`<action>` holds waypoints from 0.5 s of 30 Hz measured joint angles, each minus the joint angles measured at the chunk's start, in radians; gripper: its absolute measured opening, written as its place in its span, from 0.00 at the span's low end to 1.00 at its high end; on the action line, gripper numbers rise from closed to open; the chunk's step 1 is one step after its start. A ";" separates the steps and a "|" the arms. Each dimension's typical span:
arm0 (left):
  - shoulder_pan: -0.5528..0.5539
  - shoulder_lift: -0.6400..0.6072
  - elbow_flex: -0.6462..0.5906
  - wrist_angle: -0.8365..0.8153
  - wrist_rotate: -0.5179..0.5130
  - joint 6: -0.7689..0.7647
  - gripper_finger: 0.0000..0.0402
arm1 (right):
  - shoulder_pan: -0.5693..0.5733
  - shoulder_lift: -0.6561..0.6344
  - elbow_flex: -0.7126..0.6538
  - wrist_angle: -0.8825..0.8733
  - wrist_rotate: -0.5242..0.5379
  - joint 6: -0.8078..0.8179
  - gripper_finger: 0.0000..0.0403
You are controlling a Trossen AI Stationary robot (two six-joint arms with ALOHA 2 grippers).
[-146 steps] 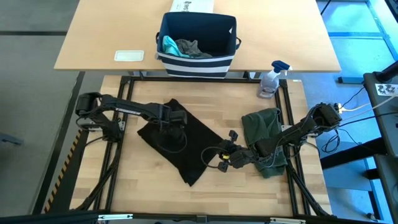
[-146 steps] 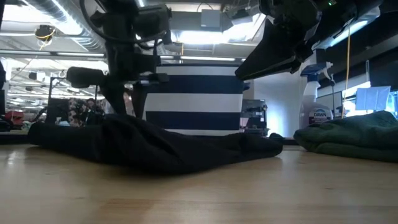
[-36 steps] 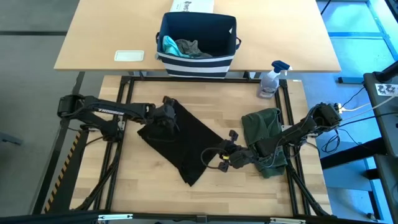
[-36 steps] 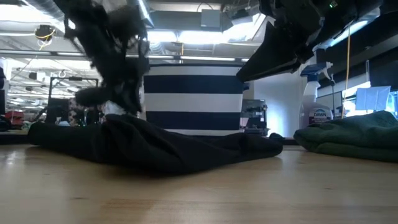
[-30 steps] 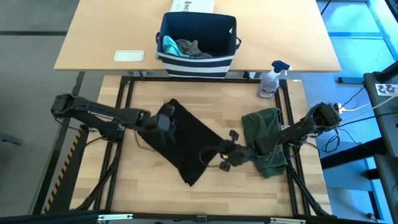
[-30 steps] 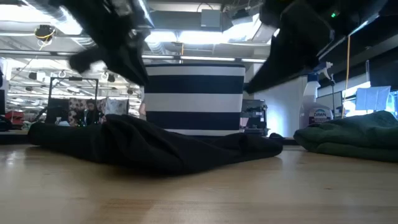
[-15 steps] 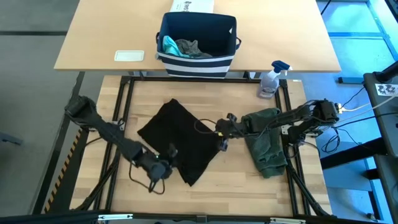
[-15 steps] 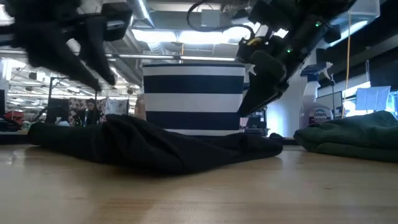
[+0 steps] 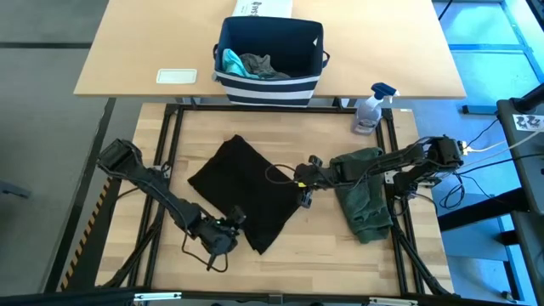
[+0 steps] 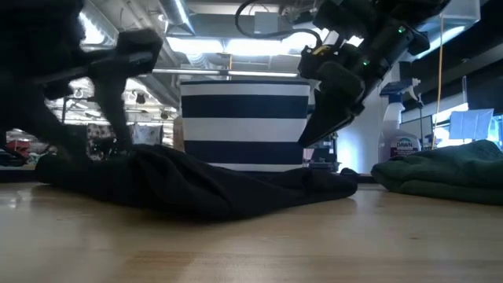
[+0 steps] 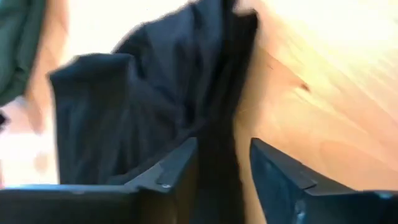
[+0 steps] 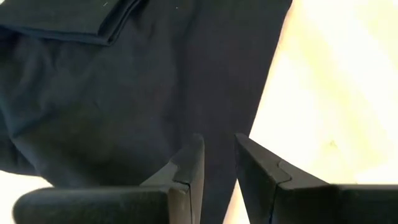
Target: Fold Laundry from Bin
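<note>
Two hands [image 9: 231, 223] [image 9: 303, 194] flank black shirt [image 9: 242, 189]; spray bottle [image 9: 371, 107] stands clear

Pale wooden desk [image 9: 153, 42], grey floor [image 9: 42, 102], bright ceiling lights [image 10: 236, 47]

Bin's [image 9: 270, 81] teal and grey contents [image 9: 252, 64] mostly hidden by its walls

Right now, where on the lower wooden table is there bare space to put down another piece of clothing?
Bare wood lies along the front edge of the table, below the black shirt and green garment. A smaller patch lies between the shirt and the spray bottle. The middle is crowded: both end effectors, left and right, sit at the shirt's edges.
</note>
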 joint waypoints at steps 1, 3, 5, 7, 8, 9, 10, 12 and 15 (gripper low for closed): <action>-0.002 0.000 0.009 -0.010 -0.006 0.000 0.40 | 0.000 0.000 0.000 0.002 0.000 0.001 0.22; 0.001 -0.001 0.011 -0.043 -0.007 -0.002 0.46 | 0.000 0.000 0.000 0.003 -0.001 0.001 0.22; 0.008 0.000 0.008 -0.079 -0.018 -0.019 0.51 | 0.000 0.000 0.000 0.007 -0.010 0.005 0.22; 0.016 0.000 0.008 -0.083 -0.055 -0.034 0.56 | 0.000 0.000 0.000 0.010 -0.020 0.010 0.22; 0.016 0.000 0.008 -0.082 -0.074 -0.036 0.58 | 0.000 0.000 0.000 0.012 -0.028 0.012 0.22; 0.014 0.000 0.008 -0.080 -0.082 -0.036 0.59 | 0.000 0.000 0.000 0.016 -0.034 0.011 0.22; 0.013 0.000 0.008 -0.075 -0.081 -0.037 0.60 | 0.000 0.000 0.000 0.020 -0.035 0.012 0.22; 0.016 0.009 0.009 -0.059 -0.082 -0.044 0.62 | 0.000 0.000 0.000 0.021 -0.035 0.012 0.22; 0.023 0.032 0.008 -0.057 -0.085 -0.044 0.62 | 0.000 0.000 0.000 0.021 -0.035 0.012 0.22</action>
